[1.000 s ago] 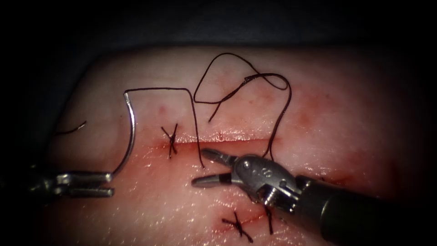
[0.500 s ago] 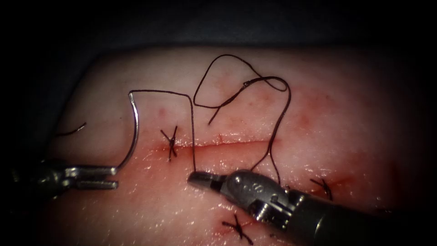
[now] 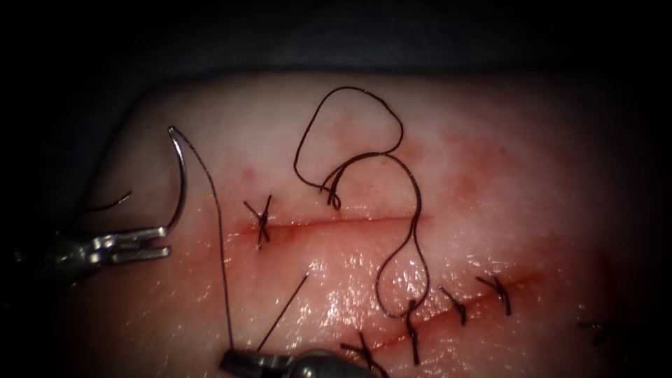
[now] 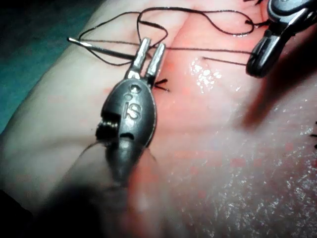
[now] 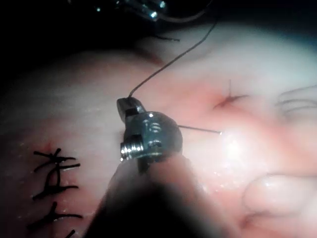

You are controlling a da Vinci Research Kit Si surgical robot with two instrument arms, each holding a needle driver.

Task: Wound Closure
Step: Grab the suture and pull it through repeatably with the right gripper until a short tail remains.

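Moved: right arm's silver needle driver (image 3: 234,360) has pulled back toward the near edge of the endoscope view since a second ago, dragging the dark thin suture thread (image 3: 218,231) down with it; curved steel needle (image 3: 179,178) has swung left with the left tool.
Left tool: left arm's silver needle driver (image 3: 150,243) sits left of the cut, jaws clamped on the needle at the end opposite the thread, seen also in the left wrist view (image 4: 148,54).
Needle: clear of the tissue, arcing up from the left jaws, thread-bearing end uppermost; left wrist view shows it sticking out sideways past the jaws (image 4: 101,47).
Right tool: jaws closed on the thread near the front edge, on the near side of the cut; right wrist view (image 5: 126,106) shows the strand leaving the jaw tip.
Thread: one strand runs from the needle's top end down to the right jaws; a loose loop (image 3: 350,140) lies across the cut's right half.
Tissue: pale pink pork belly slab (image 3: 525,182), glistening with red fluid.
Cut: thin horizontal red line (image 3: 336,222), one dark knotted stitch (image 3: 261,220) at its left end.
Other: more dark stitches (image 3: 490,290) on a second cut nearer the front.
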